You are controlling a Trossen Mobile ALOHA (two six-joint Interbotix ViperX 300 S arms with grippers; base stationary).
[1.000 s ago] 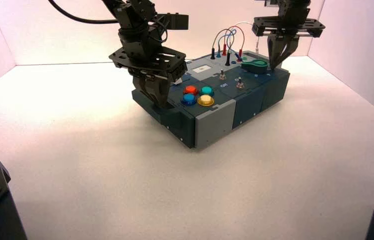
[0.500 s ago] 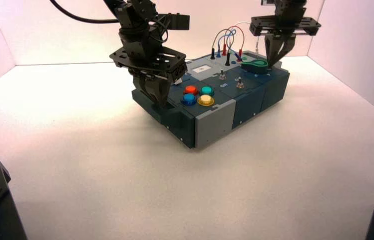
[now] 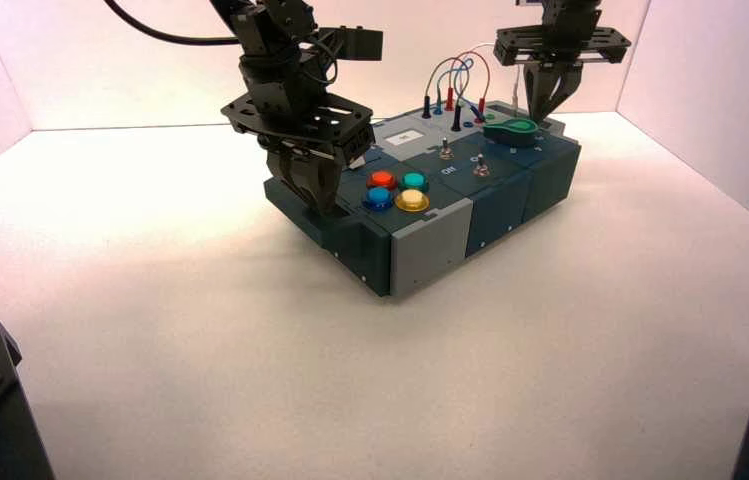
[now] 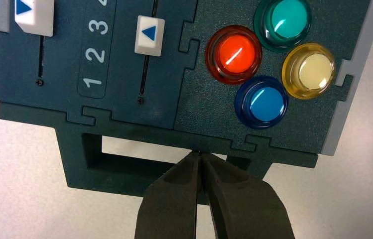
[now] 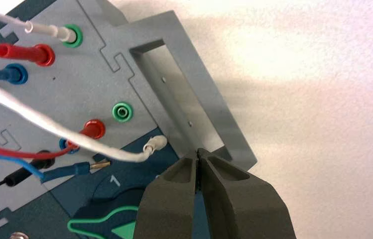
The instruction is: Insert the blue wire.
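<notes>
The right gripper (image 5: 197, 155) hangs above the far corner of the box (image 3: 430, 240), over its grey handle (image 5: 194, 94), fingers pressed together and gripping nothing. Just beside it sits the green knob (image 5: 107, 224).

The blue wire (image 5: 5, 162) has one plug (image 5: 5, 74) seated in a socket on the grey panel, next to the red plug (image 5: 25, 54). Its other plug (image 5: 77, 168) lies loose on the panel with its brass pin bare, tip pointing at the loose white plug (image 5: 153, 145) and near the empty blue socket (image 5: 67, 144). That, I'd say, is where it belongs.

Across the box, the left gripper (image 4: 199, 158) is shut too, empty, its tips on the dark handle (image 4: 124, 167) near the four coloured buttons (image 4: 269, 64) — likely steadying the box.

Now the risks. Closed fingers can't pick anything up; they must spread first. The white wire (image 5: 50, 124) crosses right above the loose blue plug, so a careless reach may snag it or pinch both cables. And the free plug leans at a slant — grabbed off-centre, it could pivot and meet the socket crooked.
</notes>
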